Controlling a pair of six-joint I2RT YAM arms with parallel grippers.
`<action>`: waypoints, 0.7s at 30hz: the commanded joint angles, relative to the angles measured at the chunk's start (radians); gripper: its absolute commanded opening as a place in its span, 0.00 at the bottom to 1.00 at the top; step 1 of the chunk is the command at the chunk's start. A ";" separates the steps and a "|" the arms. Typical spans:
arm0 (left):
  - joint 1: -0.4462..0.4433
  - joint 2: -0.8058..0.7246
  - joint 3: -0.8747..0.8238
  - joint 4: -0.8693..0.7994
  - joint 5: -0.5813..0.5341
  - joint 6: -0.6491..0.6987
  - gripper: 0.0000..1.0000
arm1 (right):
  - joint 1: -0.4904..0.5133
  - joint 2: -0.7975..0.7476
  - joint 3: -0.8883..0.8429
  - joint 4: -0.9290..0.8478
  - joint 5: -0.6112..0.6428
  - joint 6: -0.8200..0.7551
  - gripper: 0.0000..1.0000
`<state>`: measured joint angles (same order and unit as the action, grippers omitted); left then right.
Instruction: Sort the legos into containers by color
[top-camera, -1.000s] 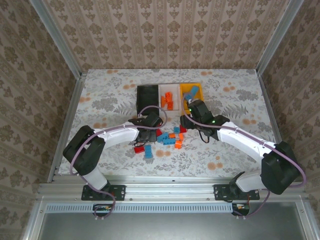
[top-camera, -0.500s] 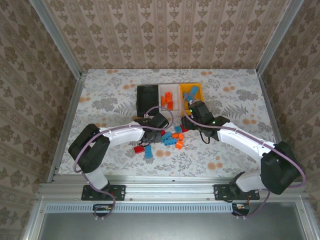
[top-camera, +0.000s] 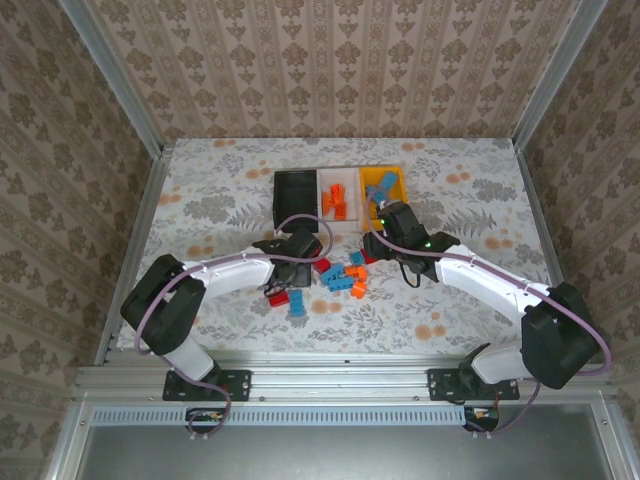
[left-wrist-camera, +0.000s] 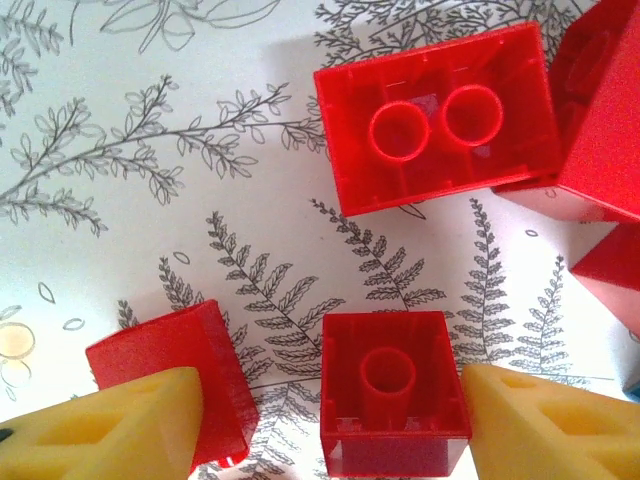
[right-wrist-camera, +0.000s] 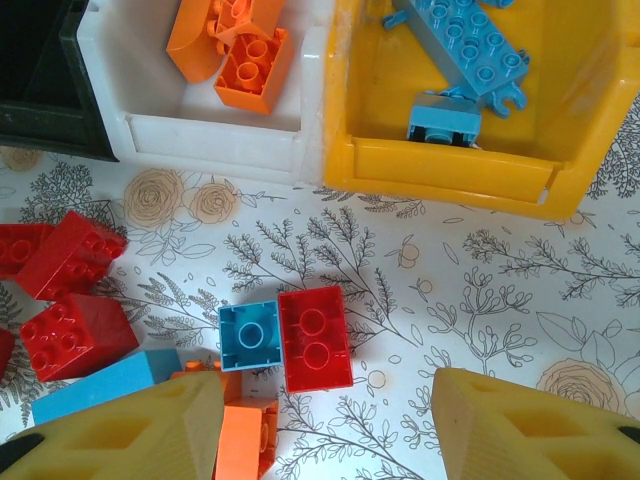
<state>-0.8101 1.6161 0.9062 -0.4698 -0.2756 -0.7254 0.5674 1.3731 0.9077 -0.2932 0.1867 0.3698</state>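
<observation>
Now: left gripper (left-wrist-camera: 332, 405) fingers spread, small red brick (left-wrist-camera: 395, 395) between them on table (left-wrist-camera: 150, 150). Right gripper (right-wrist-camera: 328, 400) fingers spread over loose legos (right-wrist-camera: 314, 338) near white bin (right-wrist-camera: 200, 130), yellow bin (right-wrist-camera: 440, 165) holding blue bricks (right-wrist-camera: 465, 40).

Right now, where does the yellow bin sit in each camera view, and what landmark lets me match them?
Top external: the yellow bin is at the right end of the bin row, upper centre.
Right wrist: the yellow bin is at upper right, with blue bricks inside.
Left wrist: aimed at red bricks on the leaf-print tabletop.
Shared landmark: the white bin holding orange bricks, joined to its left side.
</observation>
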 joint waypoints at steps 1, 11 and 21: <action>-0.016 -0.025 0.054 -0.023 0.027 0.077 0.76 | -0.005 -0.025 -0.010 0.010 0.011 -0.006 0.59; -0.058 0.027 0.117 -0.100 -0.034 0.012 0.74 | -0.006 -0.029 -0.023 0.010 0.017 -0.004 0.58; -0.062 0.081 0.092 -0.078 -0.019 -0.047 0.67 | -0.008 -0.032 -0.030 0.016 0.013 -0.005 0.58</action>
<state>-0.8646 1.6638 1.0077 -0.5442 -0.2958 -0.7479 0.5655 1.3659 0.8944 -0.2916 0.1871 0.3698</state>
